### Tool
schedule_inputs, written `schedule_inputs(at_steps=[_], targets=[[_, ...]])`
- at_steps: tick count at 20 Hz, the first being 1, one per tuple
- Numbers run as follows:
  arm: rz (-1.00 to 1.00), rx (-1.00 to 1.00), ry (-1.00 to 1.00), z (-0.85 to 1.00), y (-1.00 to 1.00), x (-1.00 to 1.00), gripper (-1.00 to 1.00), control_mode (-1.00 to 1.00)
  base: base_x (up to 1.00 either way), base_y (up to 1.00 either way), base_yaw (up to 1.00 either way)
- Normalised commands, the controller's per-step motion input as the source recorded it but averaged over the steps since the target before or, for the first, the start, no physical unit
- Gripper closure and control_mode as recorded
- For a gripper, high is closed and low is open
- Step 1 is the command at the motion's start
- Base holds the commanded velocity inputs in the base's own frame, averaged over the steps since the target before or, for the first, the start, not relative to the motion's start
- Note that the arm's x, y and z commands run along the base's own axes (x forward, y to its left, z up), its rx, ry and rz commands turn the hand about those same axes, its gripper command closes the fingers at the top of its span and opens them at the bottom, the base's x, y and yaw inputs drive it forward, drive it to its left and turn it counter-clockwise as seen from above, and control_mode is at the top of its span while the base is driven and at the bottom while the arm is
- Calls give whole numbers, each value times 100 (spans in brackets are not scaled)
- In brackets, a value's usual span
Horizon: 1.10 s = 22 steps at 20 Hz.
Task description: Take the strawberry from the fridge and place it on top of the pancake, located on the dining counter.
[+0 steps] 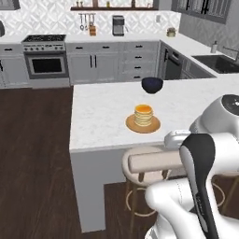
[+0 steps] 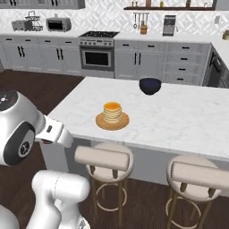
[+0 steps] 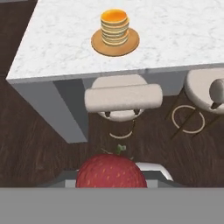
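While gripper point(image 3: 111, 186) clasps seeded strawberry point(image 3: 111, 172), pancake point(image 3: 115, 27) stacks round

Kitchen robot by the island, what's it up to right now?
The arm's end effector is shut on the strawberry, carrying it toward the dining counter. The pancake stack sits on its plate on the marble top, with nothing on it yet. The strawberry hangs short of the counter edge, above the dark floor by a stool, so the placing is not yet done.
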Motion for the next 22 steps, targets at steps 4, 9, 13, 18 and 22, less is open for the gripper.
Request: schedule_inputs(at_steps=[4, 9, 13, 18, 22], targets=[[0, 0, 0, 0, 0, 0, 100, 100, 73, -17, -7], [0, 0, 0, 0, 0, 0, 100, 100, 41, 8, -26], [0, 0, 0, 0, 0, 0, 100, 100, 31, 39, -11], [0, 0, 0, 0, 0, 0, 100, 100, 68, 44, 0], [0, 0, 0, 0, 0, 0, 100, 100, 64, 16, 0]])
